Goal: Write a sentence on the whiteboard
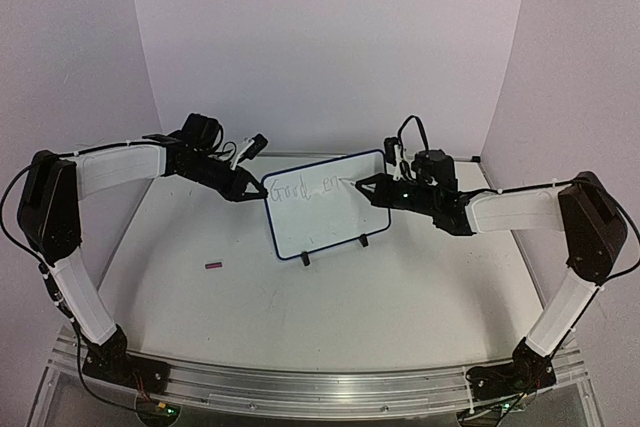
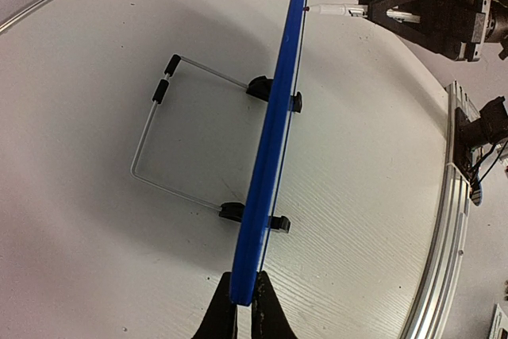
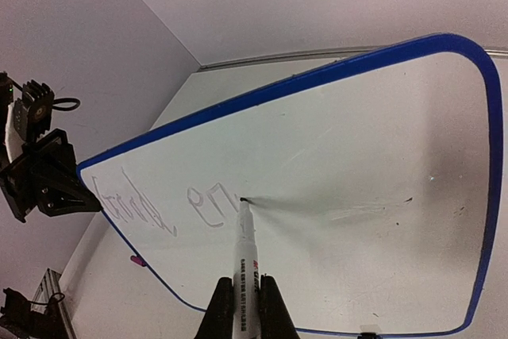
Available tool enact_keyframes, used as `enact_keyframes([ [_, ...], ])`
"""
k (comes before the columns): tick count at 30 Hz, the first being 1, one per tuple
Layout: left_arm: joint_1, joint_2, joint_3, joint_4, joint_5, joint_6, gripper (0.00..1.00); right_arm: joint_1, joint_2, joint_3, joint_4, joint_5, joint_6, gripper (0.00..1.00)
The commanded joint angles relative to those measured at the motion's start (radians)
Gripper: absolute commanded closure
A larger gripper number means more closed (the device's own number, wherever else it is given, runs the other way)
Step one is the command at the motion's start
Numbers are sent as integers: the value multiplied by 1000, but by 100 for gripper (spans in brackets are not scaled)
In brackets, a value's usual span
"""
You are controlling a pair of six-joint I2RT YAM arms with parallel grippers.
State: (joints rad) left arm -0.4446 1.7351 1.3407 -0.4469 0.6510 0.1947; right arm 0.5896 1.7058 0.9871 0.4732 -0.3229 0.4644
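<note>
Pinching the marker (image 3: 244,263) tight in my right claw (image 3: 242,301), I touch its tip to the upright whiteboard (image 3: 381,140) mid-table, just past the sentence (image 3: 159,208). Bare board runs rightward along its length, and my left claw (image 2: 244,305) clamps its left edge.

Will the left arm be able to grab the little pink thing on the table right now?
Probably not yet. The left gripper is shut on the whiteboard edge, steadying it. The pink thing lies in the open nearby, so nothing else blocks it.
</note>
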Motion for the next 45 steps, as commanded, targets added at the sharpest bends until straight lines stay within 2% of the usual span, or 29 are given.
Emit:
enact_keyframes([
  [1,-17,43,-3,-81,-93,59,100,-11,-30,0,28,56,3,100],
  [16,-17,40,-1,-83,-97,61,100,-14,-46,20,28,64,-7,100],
  [29,-17,41,-2,-84,-97,63,100,-14,20,83,28,-29,-15,100],
  [45,-18,43,-2,-83,-96,62,100,-14,6,-7,28,-14,6,100],
])
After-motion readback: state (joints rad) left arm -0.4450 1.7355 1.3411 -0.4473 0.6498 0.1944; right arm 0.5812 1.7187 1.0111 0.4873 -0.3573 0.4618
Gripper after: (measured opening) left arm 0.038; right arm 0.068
